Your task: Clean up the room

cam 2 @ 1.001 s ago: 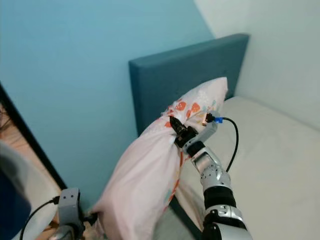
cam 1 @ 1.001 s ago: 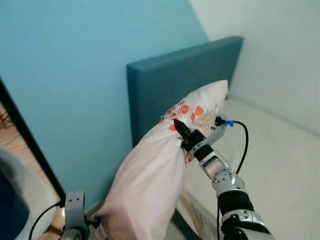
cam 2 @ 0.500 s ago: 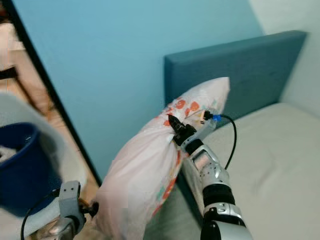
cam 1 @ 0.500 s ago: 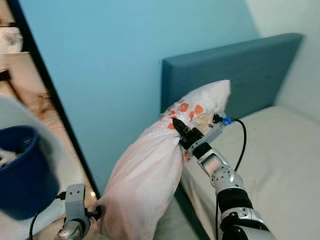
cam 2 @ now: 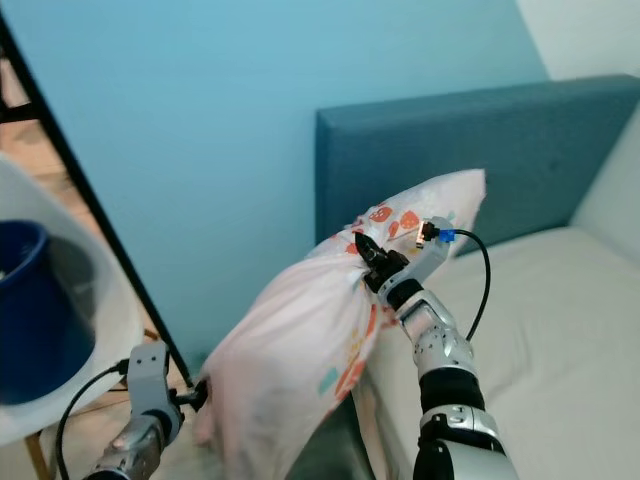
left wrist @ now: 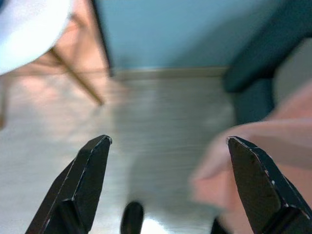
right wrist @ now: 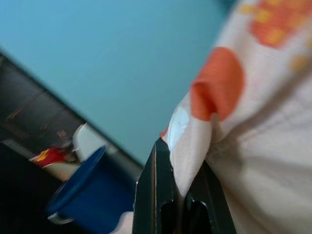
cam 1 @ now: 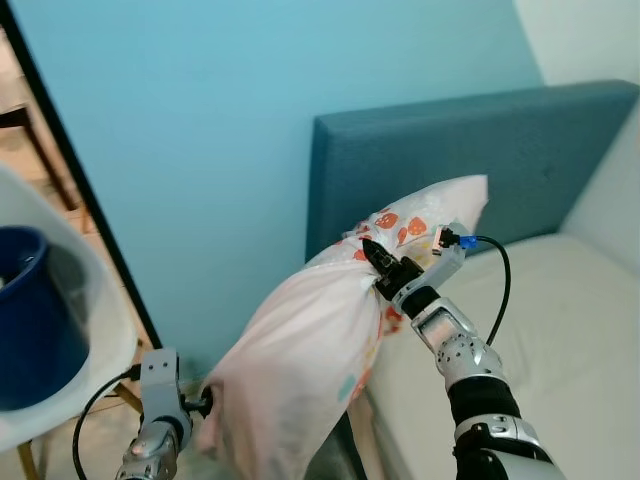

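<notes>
bed (cam 1: 590, 330): pale mattress, teal headboard (cam 1: 450, 160) against the blue wall.
pillow (cam 1: 320, 350): white with orange print, held in the air beside the bed's edge, not yet laid down.
blue bucket (cam 1: 30, 320): on a white chair seat, well apart.
right end effector (cam 1: 378, 262): clamped on a gathered fold of the pillow.
left end effector (left wrist: 168, 185): fingers spread wide at the pillow's lower corner.
progress: pillow lifted; placing on bed likely remains.

A blue wall (cam 1: 200, 120) rises behind a teal headboard (cam 1: 480, 150). The bed (cam 1: 560, 340) lies at 4 o'clock, the wooden floor (left wrist: 146, 136) below.
</notes>
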{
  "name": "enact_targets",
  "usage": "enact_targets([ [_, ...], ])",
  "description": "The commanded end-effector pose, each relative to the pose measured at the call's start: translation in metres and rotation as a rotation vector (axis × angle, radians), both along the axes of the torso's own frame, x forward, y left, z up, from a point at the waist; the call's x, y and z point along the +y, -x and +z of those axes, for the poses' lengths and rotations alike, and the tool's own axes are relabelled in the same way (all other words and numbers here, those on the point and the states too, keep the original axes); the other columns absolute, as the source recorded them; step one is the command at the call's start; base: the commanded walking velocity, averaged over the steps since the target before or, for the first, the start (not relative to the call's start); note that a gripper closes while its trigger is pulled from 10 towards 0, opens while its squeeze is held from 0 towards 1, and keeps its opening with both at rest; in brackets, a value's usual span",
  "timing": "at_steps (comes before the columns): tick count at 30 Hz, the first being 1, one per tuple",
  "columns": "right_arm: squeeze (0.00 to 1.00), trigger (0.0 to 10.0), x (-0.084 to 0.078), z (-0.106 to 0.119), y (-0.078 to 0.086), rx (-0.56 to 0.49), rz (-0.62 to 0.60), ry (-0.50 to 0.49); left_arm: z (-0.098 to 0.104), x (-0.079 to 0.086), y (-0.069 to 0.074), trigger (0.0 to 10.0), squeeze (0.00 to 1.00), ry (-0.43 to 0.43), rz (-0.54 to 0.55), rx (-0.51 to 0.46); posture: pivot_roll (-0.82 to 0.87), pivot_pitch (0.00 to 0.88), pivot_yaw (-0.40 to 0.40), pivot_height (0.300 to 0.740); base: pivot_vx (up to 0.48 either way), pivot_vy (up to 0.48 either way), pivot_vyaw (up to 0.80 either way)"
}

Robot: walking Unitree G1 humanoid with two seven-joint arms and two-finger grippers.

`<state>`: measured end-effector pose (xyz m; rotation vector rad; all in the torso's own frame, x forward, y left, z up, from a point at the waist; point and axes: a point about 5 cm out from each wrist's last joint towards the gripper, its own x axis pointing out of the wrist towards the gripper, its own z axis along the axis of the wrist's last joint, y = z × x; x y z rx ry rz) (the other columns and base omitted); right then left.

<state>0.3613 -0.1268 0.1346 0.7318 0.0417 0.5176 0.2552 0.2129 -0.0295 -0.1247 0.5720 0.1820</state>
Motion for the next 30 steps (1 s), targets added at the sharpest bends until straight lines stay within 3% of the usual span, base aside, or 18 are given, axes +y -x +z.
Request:
enact_targets([
  [1, 0.0, 10.0, -0.005, 0.015, -0.003, -0.071, -0.018, -0.009, -0.001, -0.002, 0.001, 10.0, 0.0, 0.008, 0.016, 0.006, -0.04, 0.0, -0.061, 0.74, 0.0, 0.0, 0.0],
  [21, 0.0, 10.0, -0.029, 0.008, -0.008, 0.0, -0.155, 0.053, 0.009, -0.005, -0.012, 10.0, 0.0, 0.001, 0.005, -0.044, -0.06, 0.0, -0.07, 0.74, 0.0, 0.0, 0.0],
  [27, 0.0, 10.0, -0.045, 0.004, -0.01, 0.047, -0.268, 0.01, 0.031, -0.008, -0.032, 10.0, 0.0, -0.08, -0.054, -0.16, -0.05, 0.0, -0.082, 0.74, 0.0, 0.0, 0.0],
  [30, 0.0, 10.0, -0.049, 0.003, -0.011, 0.054, -0.29, 0.012, 0.034, -0.009, -0.035, 10.0, 0.0, -0.094, -0.068, -0.176, -0.05, 0.0, -0.082, 0.74, 0.0, 0.0, 0.0],
])
